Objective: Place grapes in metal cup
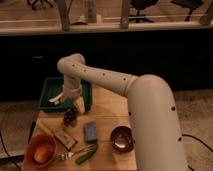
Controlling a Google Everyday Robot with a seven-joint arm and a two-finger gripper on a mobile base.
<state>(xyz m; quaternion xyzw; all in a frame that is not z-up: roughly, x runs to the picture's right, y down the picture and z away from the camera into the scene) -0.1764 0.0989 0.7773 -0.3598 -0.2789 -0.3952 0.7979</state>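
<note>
The jaws are open, though the end of the arm is a pale blur from here. The gripper (64, 97) hangs over the front edge of the green tray (50, 90), at the back left of the wooden table (107, 107). The big white arm (150, 115) fills the right side of our view and bends over to reach it.

The grapes (70, 116) are a small dark lumpy bunch. They sit on the table just in front of the tray and just below the gripper. We cannot tell if the gripper touches them.

Next to the grapes, a bit to the right and closer to us, lies the blue sponge (90, 131). Farther right is a dark red bowl (121, 138). At the front left corner sits an orange bowl (41, 150) with something orange inside. Between the orange bowl and the sponge lies a small flat brown packet (65, 137). A long green cucumber (86, 153) lies near the front edge, and a fork (65, 155) rests just to its left. A yellow thing (45, 129) lies on the left side of the table, behind the orange bowl.

We do not see a metal cup that we can be sure of.
</note>
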